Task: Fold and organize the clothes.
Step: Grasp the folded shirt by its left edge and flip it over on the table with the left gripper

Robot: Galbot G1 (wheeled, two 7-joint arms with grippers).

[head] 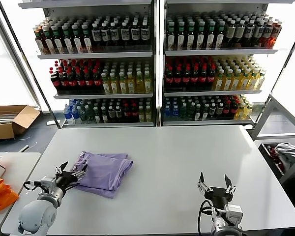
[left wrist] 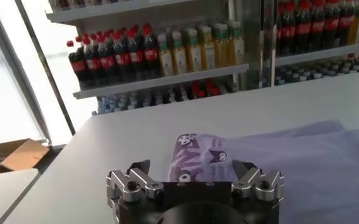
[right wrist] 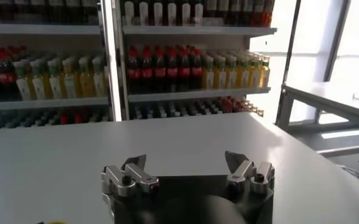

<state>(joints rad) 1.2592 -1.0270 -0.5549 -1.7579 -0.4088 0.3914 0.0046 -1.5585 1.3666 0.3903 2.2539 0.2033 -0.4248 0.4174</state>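
A folded lavender T-shirt [head: 104,170] lies on the white tabletop [head: 187,157], left of centre, a dark purple print showing at its left edge. The left tool [head: 72,173] gapes wide at that edge, holding nothing. The right tool [head: 215,185] hangs wide open, empty, well apart over bare tabletop.

A white table [head: 177,162] stood before two shelving units [head: 157,64] stocked with rows of bottles [head: 196,73]. Left of the shelving, bright windows [head: 5,64] rose above an open cardboard box [head: 10,120] on the grey floor [head: 39,135].
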